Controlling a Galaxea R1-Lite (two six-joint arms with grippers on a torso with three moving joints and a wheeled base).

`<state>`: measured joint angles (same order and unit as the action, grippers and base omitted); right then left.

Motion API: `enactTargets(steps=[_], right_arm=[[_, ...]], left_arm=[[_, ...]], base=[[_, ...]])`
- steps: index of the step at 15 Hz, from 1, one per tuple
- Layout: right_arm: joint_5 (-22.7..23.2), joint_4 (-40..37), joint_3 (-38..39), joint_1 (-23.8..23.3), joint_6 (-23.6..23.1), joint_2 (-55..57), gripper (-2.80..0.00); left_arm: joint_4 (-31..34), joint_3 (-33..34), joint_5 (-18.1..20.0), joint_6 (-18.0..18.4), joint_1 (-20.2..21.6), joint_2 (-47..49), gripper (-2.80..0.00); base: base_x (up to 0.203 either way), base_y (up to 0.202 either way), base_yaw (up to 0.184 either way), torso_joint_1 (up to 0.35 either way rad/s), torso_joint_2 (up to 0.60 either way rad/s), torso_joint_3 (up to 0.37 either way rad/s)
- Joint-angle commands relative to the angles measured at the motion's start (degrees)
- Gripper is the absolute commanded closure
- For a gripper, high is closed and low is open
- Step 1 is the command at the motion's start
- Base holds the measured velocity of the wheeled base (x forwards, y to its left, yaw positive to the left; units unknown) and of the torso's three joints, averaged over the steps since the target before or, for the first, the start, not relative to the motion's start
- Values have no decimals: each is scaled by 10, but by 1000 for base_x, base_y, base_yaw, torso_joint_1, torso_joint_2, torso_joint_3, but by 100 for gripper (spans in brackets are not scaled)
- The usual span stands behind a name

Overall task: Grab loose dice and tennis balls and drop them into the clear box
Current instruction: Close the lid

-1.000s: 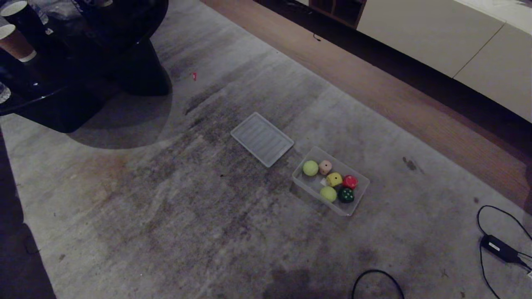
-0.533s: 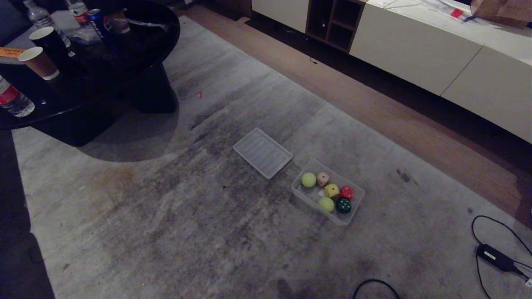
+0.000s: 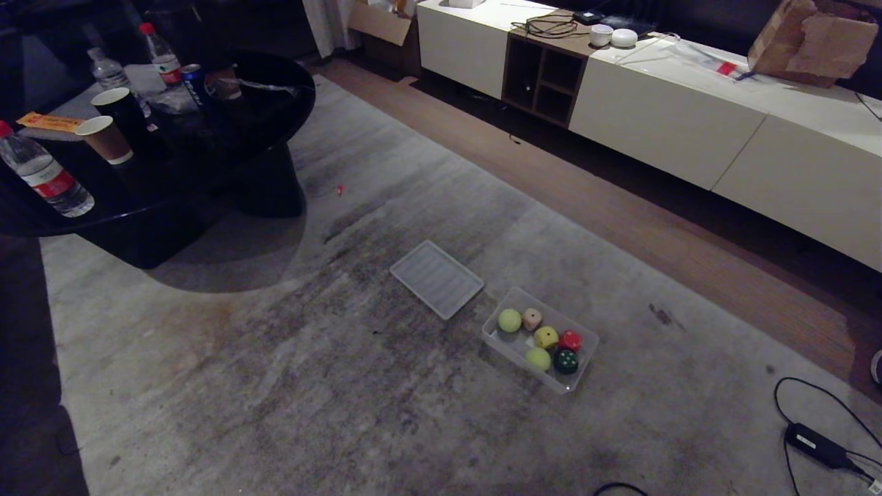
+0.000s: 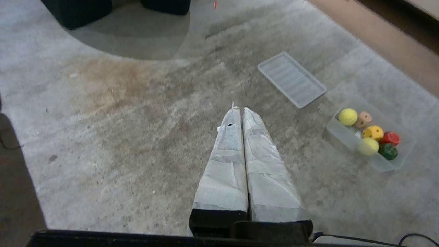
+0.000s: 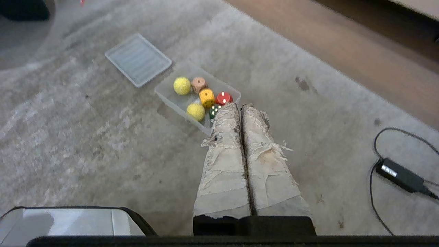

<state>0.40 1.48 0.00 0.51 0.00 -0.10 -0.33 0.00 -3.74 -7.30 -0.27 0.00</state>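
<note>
Shallow see-through plastic box point(image 3: 580, 360), holding every die and ball, lay rightward, nearer the clenched, empty right gripper point(image 5: 241, 107); left gripper point(image 4: 239, 110) likewise clenched.

A ribbed lid point(image 3: 436, 279) lies on the rug point(image 3: 275, 386) near a black table point(image 3: 172, 165)

Four dice point(image 3: 546, 337), two tennis balls point(image 3: 510, 320), one clear box point(image 3: 497, 339)

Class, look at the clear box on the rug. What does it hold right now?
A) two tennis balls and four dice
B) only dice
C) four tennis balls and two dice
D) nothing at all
A: the clear box holds two tennis balls and four dice.
</note>
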Motion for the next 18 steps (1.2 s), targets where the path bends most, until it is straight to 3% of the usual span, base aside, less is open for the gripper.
enactTargets(steps=[1,8,11,18], right_arm=[[0,0,6,0,0,0,0],[-3,-2,5,0,3,1,0],[-2,1,6,0,3,0,0],[-1,1,6,0,4,1,0]], left_arm=[[0,1,0,-1,0,1,0],[0,1,0,1,0,1,0],[1,1,0,3,0,1,0],[1,1,0,4,0,1,0]], base=[[0,0,0,2,7,204],[0,0,0,3,-7,130],[0,-3,31,24,-239,-214],[0,-8,145,120,-339,-213]])
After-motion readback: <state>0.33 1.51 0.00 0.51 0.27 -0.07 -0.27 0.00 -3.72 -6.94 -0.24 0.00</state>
